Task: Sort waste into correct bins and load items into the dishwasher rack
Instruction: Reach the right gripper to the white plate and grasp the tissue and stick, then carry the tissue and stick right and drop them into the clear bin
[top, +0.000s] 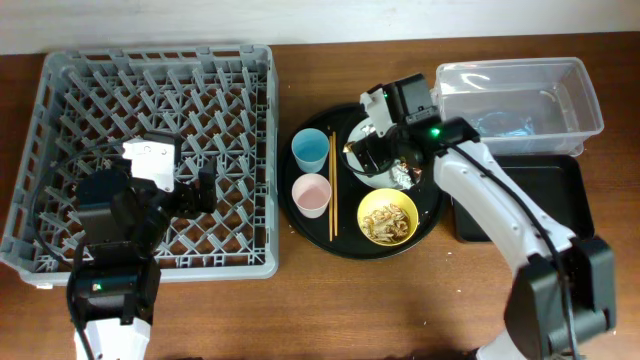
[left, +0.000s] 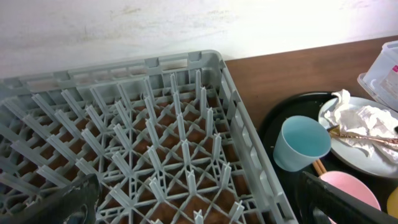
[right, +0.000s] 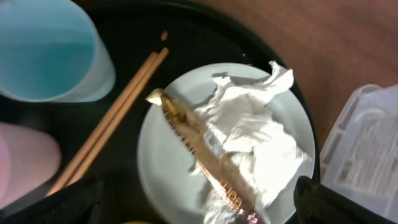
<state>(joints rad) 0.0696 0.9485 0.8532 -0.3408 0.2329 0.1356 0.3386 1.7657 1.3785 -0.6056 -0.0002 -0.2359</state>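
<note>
The right tool (right: 193, 194) hangs wide open and empty over the pale plate (right: 158, 168). Its two dark fingers frame a brown-and-gold wrapper (right: 202, 158) lying across a crumpled white tissue (right: 258, 134), and it touches neither. The plate sits on the far right part of a round black tray (top: 345, 238) in the middle of the surface (top: 330, 310). Two wooden chopsticks (right: 112, 124) lie just beside it, with a light blue cup (right: 43, 50) and a pink cup (right: 22, 168) beyond them toward the left edge. A yellow bowl (top: 363, 222) of beige food scraps (top: 388, 222) stands on the tray's near side. The clear tub (top: 520, 95) stands in the far right corner, and the shallow black tray (top: 520, 205) lies just in front of it along the right edge. By the left edge, the left tool (left: 199, 204) hovers open and empty above the grey dishwasher rack (top: 150, 55), in which no dish shows. The step in hand appears to be a first pick of waste off the plate. The next move calls for a short descent and a closing pinch on the wrapper and the tissue together, without nudging the plate. A lift and a carry to the bins at the right edge would follow.
</note>
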